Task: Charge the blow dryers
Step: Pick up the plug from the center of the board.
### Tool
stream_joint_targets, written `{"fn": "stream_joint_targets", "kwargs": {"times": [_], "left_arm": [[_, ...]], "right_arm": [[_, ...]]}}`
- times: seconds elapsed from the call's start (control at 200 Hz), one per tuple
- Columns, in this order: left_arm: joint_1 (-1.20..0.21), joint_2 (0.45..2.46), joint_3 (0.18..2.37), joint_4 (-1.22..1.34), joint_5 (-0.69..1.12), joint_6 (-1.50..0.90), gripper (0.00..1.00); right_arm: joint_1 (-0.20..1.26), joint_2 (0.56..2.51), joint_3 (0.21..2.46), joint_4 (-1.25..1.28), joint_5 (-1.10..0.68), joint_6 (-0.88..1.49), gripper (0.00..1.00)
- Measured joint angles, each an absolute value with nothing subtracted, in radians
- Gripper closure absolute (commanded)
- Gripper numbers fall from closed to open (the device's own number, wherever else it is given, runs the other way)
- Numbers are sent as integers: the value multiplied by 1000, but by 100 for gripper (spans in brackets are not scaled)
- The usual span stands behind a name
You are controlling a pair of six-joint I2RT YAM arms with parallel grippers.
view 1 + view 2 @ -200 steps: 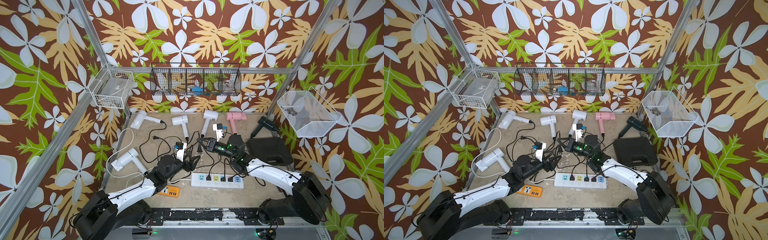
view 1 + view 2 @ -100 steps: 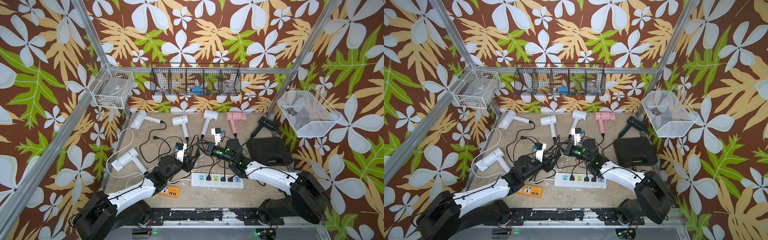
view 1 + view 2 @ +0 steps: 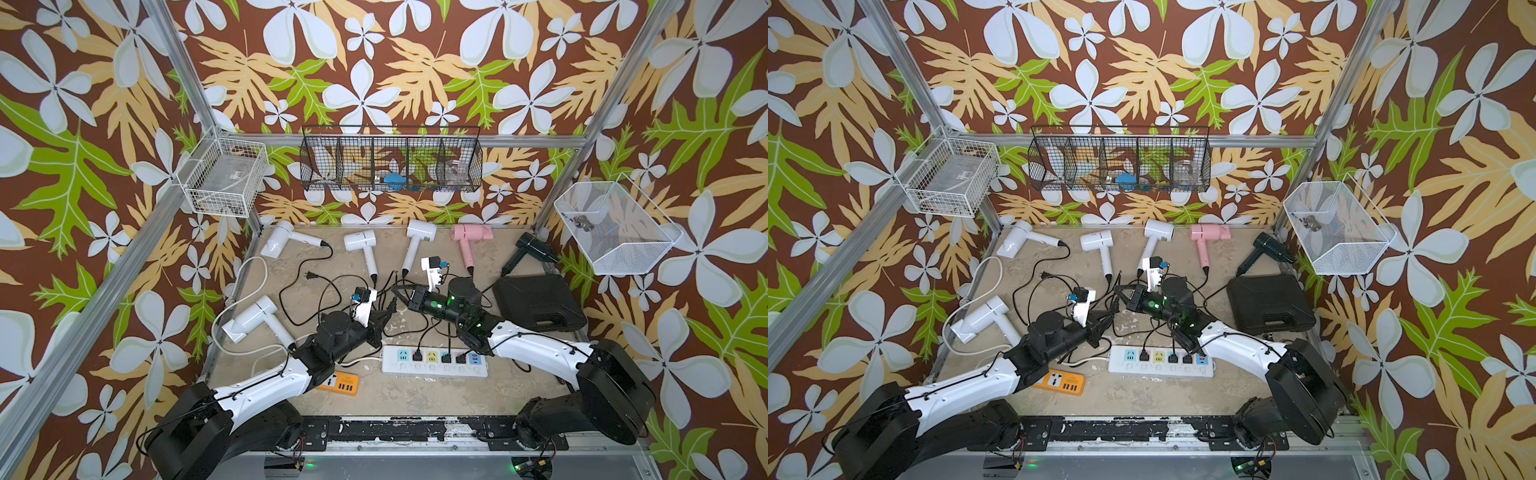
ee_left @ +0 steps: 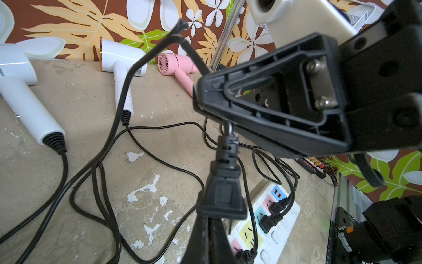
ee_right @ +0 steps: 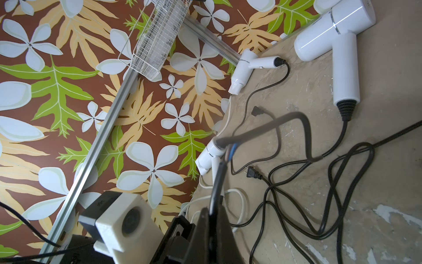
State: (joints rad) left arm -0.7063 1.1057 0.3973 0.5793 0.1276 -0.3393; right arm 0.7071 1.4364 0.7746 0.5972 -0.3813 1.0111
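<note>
Cord (image 4: 194,54) is hanging limp, so I am clenching left end effector (image 4: 209,228) on its stiff plug (image 4: 222,194), right end effector (image 5: 213,212) pinching cord above; dryers (image 3: 361,241) are lying across the counter (image 3: 415,395).

Brown walls (image 3: 415,62) are patterned with white flowers and green and tan leaves. Four white dryers (image 3: 360,241), a pink dryer (image 3: 471,232) and a black dryer (image 3: 534,245) are shown mid-frame.

Both arms stretched forward; left tool (image 3: 387,311), right tool (image 3: 399,291) clamped, tips nearly meeting
</note>
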Motion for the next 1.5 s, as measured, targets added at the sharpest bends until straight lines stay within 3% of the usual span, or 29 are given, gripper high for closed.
{"fn": "stream_joint_targets", "kwargs": {"times": [0.12,0.24,0.41,0.821,1.116,1.496], "left_arm": [[-709,1106,397,578,128,-338,100],[-712,1105,397,575,119,-334,100],[-715,1097,397,595,83,-328,100],[-750,1092,397,580,21,-286,100],[-770,1103,403,579,-11,-263,100],[-780,1111,408,582,-18,-253,100]], "right_arm": [[707,1438,791,569,-390,981,99],[707,1440,823,508,-410,933,73],[711,1441,912,302,-464,793,55],[707,1558,1188,-228,-538,439,61],[697,1552,1243,-362,-561,358,50],[646,1553,1281,-440,-657,333,56]]}}
